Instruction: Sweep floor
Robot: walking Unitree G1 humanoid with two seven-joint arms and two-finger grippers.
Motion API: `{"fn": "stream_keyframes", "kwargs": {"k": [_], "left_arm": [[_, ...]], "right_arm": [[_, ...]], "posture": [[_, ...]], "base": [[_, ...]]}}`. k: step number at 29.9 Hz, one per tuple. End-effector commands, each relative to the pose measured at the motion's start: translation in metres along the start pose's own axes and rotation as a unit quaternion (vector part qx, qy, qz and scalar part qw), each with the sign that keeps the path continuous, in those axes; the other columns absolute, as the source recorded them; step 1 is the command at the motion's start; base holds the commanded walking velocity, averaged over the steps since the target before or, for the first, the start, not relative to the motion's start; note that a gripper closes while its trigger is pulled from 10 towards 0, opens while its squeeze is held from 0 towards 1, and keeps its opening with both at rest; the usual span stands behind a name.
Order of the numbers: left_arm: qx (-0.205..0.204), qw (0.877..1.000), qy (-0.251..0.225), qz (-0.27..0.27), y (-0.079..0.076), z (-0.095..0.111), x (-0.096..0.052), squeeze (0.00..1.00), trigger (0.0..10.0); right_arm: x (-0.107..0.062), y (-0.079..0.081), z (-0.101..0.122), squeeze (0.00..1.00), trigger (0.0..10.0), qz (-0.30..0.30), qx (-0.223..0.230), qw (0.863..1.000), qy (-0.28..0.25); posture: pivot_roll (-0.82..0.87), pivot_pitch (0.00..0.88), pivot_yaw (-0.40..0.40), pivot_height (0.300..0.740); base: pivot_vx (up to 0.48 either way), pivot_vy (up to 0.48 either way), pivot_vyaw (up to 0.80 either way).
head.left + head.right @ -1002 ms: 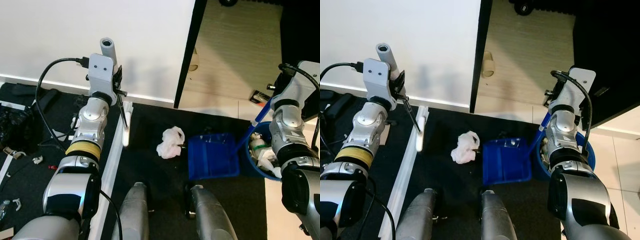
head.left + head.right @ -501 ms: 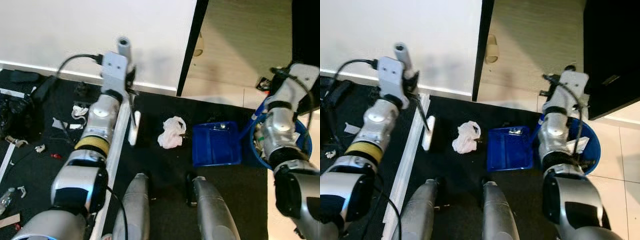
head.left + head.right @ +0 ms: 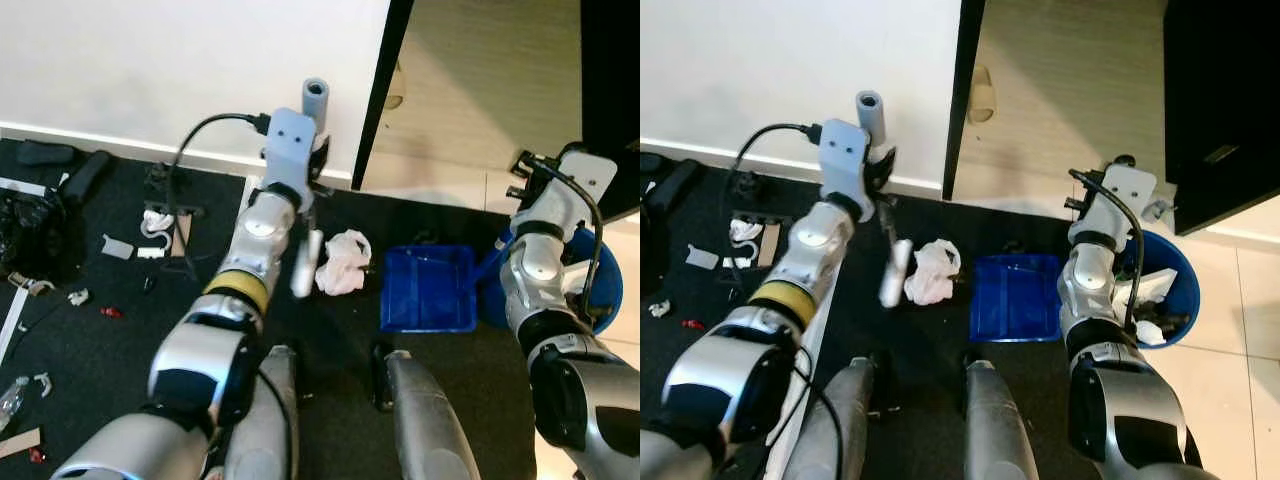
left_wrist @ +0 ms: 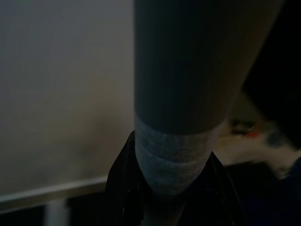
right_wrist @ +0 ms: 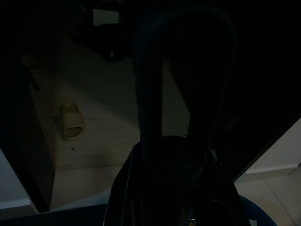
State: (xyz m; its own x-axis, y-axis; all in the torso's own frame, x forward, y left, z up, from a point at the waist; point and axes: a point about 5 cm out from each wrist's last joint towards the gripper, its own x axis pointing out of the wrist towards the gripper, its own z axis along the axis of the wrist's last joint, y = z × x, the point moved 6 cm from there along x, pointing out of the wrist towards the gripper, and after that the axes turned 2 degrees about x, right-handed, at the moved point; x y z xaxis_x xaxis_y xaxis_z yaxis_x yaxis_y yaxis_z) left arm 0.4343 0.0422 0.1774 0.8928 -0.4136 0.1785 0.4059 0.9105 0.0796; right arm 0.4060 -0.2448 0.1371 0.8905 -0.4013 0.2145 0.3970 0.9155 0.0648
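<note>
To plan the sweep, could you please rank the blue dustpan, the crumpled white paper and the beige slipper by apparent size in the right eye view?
1. Blue dustpan.
2. Crumpled white paper.
3. Beige slipper, though it lies farther away, so its true size is unsure.

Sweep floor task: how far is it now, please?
Done: some white trash already lies in the blue bin. In hand: the left pincer holds the broom beside the white wad; the blue dustpan waits beyond. Left: the wad and the scraps on the dark mat.
</note>
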Motion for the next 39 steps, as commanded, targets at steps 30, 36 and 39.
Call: {"fn": "stream_keyframes", "kwargs": {"k": [30,36,39], "left_arm": [[-0.058,0.975,-0.071,-0.203,-0.101,0.062,-0.033,0.00,10.0],[-0.034,0.984,-0.080,-0.158,-0.063,0.073,-0.029,0.00,10.0],[-0.028,0.986,-0.088,-0.136,-0.042,0.084,-0.022,0.00,10.0]], "right_arm": [[-0.001,0.033,-0.009,0.00,10.0,0.019,0.124,0.991,0.053],[0.004,0.039,-0.002,0.00,10.0,0.021,0.157,0.986,0.052],[0.009,0.038,0.002,0.00,10.0,0.019,0.168,0.984,0.052]], "posture": [[0.11,0.241,-0.038,0.740],[0.11,0.188,-0.060,0.740],[0.11,0.169,-0.065,0.740]], "base": [[0.000,0.000,0.00],[0.000,0.000,0.00],[0.000,0.000,0.00]]}}
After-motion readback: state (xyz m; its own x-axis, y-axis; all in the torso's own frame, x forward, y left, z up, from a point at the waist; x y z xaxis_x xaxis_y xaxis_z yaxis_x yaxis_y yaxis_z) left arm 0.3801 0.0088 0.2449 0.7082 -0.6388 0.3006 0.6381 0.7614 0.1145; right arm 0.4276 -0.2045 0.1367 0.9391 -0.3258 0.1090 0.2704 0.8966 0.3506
